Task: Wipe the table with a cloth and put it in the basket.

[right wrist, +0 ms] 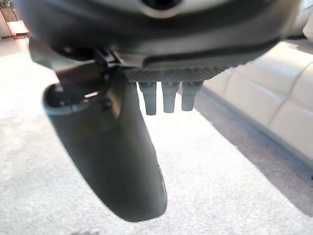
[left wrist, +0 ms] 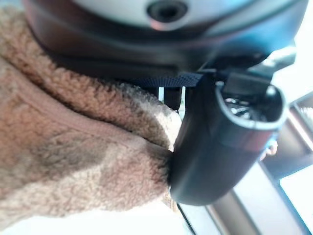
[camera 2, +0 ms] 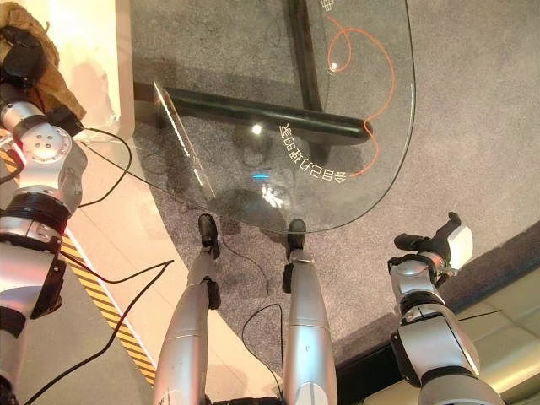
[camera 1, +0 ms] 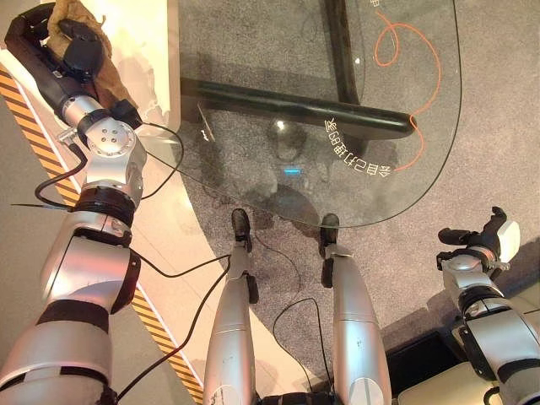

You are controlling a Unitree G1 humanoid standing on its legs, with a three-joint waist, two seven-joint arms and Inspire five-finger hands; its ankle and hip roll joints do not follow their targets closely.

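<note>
Nearest you, your right hand [camera 1: 483,242] hangs low at your right side over the grey carpet [camera 1: 498,126], holding nothing, fingers loosely extended. Ahead lies the clear oval glass table [camera 1: 253,181] on its black tubular frame [camera 1: 295,105]. Farther off to your left, your left hand [camera 1: 76,42] clutches the fuzzy tan cloth [left wrist: 73,161], pinched against the thumb.

The cloth [left wrist: 73,147] is tan, fleecy and rough-napped, with a flat stitched hem. The left hand [left wrist: 225,142] pinching it is smooth dark plastic. The worktop [camera 1: 253,152] is clear, glossy glass over a matt black tubular frame [camera 1: 295,105]. The carpet [camera 1: 498,126] is grey, coarse pile.
</note>
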